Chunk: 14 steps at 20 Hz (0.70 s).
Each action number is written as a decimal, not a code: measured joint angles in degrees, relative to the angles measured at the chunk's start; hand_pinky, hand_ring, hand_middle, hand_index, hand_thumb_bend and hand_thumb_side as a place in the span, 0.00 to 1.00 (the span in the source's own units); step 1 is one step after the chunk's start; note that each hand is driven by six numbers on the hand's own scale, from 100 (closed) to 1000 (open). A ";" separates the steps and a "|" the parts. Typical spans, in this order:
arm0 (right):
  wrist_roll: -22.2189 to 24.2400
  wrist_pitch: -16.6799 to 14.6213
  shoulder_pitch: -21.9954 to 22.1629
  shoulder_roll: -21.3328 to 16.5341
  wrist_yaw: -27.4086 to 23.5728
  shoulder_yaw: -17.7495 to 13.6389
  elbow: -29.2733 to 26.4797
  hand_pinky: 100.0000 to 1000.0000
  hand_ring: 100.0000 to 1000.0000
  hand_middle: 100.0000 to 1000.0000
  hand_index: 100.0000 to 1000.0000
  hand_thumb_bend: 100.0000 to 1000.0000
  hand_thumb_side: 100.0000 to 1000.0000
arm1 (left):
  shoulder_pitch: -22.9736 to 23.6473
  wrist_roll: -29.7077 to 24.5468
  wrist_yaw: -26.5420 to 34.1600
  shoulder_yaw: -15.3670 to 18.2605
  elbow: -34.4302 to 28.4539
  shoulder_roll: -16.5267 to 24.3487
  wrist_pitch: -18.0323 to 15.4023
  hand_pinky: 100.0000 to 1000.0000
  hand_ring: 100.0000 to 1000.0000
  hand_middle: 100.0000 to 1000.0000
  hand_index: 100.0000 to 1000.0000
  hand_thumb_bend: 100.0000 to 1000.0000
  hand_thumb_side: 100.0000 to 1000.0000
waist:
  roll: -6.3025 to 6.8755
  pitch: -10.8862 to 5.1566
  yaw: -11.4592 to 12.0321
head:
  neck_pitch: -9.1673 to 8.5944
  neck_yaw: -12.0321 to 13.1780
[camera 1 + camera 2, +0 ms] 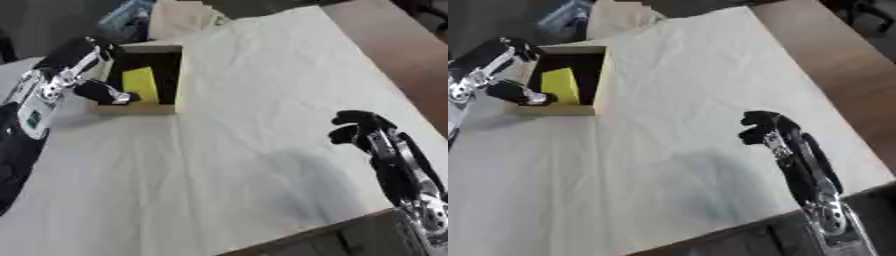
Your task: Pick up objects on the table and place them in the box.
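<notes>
A tan cardboard box [180, 75] stands at the far left of the cloth-covered table. A yellow block [140, 84] lies inside it, against the dark interior. My left hand [103, 92] hangs at the box's near left corner, its fingers and thumb relaxed and holding nothing, a fingertip close to the yellow block. My right hand [359, 129] hovers over the right side of the table, fingers curled, with nothing in it.
A cream cloth [245, 125] covers the table, with a fold line running down from the box. Bare brown tabletop [394, 45] shows along the right edge. A crumpled pale bag [179, 17] and a bluish item [122, 15] lie behind the box.
</notes>
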 measured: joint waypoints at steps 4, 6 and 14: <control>-0.13 -0.05 -0.02 0.00 0.00 -0.12 0.00 0.62 0.60 0.63 0.73 0.18 0.83 | 2.22 -0.12 5.85 0.00 -7.02 2.85 0.19 0.81 0.67 0.61 0.79 0.71 0.45 | 0.00 0.00 1.17 | -0.37 -0.34; -0.22 -0.04 -0.03 -0.01 0.00 -0.37 0.00 0.62 0.60 0.63 0.73 0.18 0.83 | 4.76 -0.38 10.14 0.00 -11.73 4.76 0.48 0.81 0.66 0.60 0.79 0.69 0.44 | 0.00 0.00 1.75 | -0.46 -0.59; -0.78 0.02 -0.05 -0.02 0.00 -0.78 0.00 0.62 0.60 0.63 0.73 0.18 0.83 | 18.88 -1.74 27.38 1.73 -32.59 10.61 3.88 0.81 0.64 0.57 0.77 0.63 0.45 | -0.52 0.14 4.02 | -0.51 -1.20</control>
